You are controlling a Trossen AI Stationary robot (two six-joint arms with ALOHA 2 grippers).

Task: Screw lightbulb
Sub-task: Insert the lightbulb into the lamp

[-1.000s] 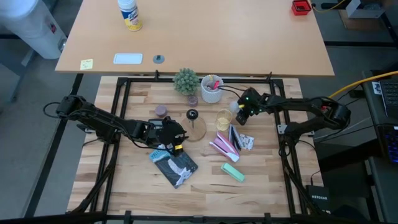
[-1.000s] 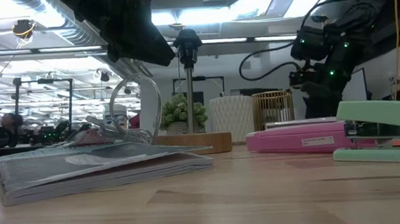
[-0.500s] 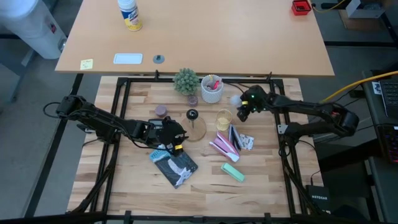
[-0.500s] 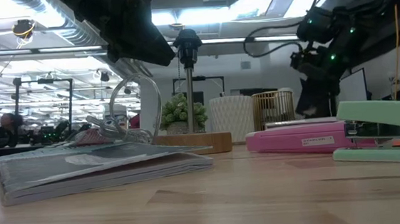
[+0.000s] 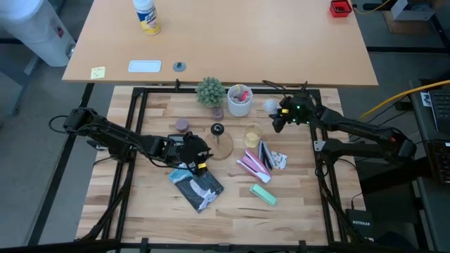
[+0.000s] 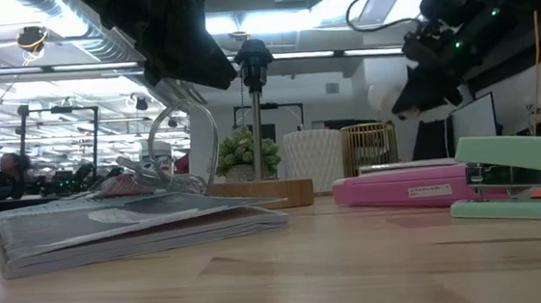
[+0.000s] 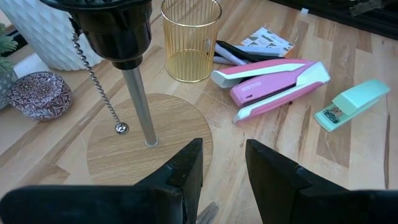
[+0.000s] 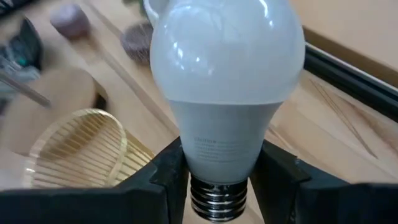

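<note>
Two fingers of our right gripper (image 8: 217,180) are pinching the lightbulb (image 8: 224,81) by its stiff neck above the counter's far right, sparing fragile, slippery glass, while our left gripper (image 7: 222,168) is hovering, fingers apart, beside the lamp stand (image 7: 140,106).

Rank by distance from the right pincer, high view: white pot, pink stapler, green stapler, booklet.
From the right pincer, which holds the lightbulb:
1. White pot, at the table's back edge.
2. Pink stapler, mid-table.
3. Green stapler, nearer the front edge.
4. Booklet, by the left pincer.
</note>
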